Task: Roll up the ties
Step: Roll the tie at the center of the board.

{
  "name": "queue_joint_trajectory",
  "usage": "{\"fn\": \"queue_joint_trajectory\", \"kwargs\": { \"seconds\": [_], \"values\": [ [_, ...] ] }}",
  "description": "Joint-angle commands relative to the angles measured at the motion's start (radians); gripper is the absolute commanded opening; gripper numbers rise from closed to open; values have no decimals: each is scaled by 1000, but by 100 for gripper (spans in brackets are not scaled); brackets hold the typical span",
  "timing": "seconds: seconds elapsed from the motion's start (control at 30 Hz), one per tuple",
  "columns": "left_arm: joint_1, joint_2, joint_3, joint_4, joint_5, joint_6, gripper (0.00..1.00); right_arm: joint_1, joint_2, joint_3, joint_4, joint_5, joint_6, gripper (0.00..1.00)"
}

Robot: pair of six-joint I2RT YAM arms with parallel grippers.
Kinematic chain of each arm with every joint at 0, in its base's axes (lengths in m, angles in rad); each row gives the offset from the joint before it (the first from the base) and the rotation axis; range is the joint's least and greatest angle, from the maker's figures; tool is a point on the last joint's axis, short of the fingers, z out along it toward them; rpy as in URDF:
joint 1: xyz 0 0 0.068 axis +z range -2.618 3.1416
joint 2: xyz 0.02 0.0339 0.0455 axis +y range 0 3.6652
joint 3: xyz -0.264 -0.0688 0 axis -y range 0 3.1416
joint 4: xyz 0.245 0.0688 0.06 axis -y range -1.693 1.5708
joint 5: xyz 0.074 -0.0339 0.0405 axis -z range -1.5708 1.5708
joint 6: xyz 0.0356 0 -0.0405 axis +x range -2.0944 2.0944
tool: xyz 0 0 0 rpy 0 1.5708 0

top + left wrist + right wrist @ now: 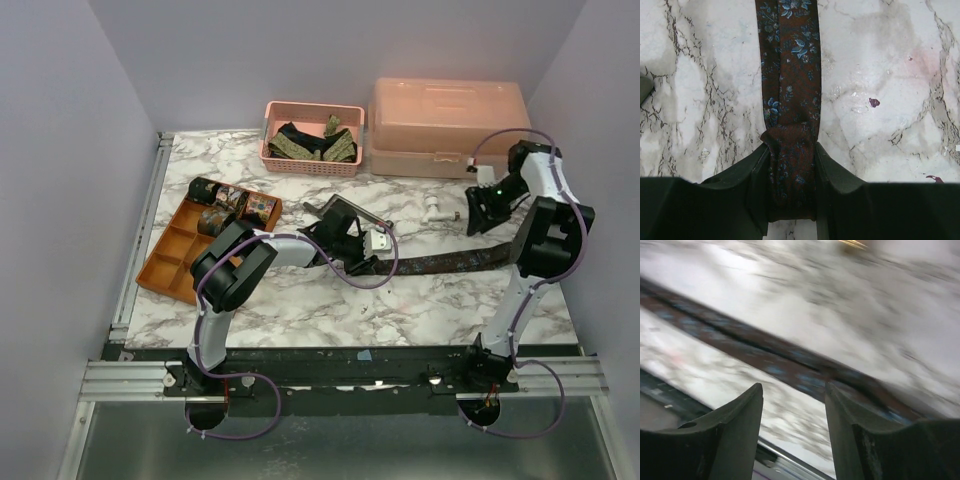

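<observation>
A: We start with the dark brown tie (450, 262). It lies flat on the table (300, 310), one end just right of the orange tray (165, 262) and the rest stretching straight away from that tray. Our left gripper (790, 150) is clamped on the end nearest the tray.

B: That grip worries us. In the left wrist view the fabric looks bunched and folded over between the fingers, not flat, so we judge a roll begun there could wind crooked or cone out to one side.

A: The long free strip has nothing pinning it either. Our right gripper (794, 390) hangs over the end farthest from the tray with its fingers apart, holding nothing. If the left wrist turns now, the strip could drag sideways or slip loose.

B: Only the left wrist view shows that bunching — from above, the arm hides it.

A: And only the overhead view shows the whole length, plus four finished coils (235, 200) in the tray's far compartments.

B: The right wrist view is smeared. We see the strip passing under the fingers, but we cannot tell whether they touch it.
</observation>
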Motion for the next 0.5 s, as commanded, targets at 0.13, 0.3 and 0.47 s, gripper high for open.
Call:
{"fn": "queue_joint_trajectory", "kwargs": {
  "seconds": [0.13,0.3,0.47],
  "values": [
    [13,51,-46,-235,-111,11,14,234,-92,-254,63,-593,252,58],
    [13,49,-46,-240,-110,7,14,377,-108,-420,286,-718,450,56],
    [13,44,-48,-244,-111,6,14,454,-85,-506,450,-690,558,54]
  ]
}}
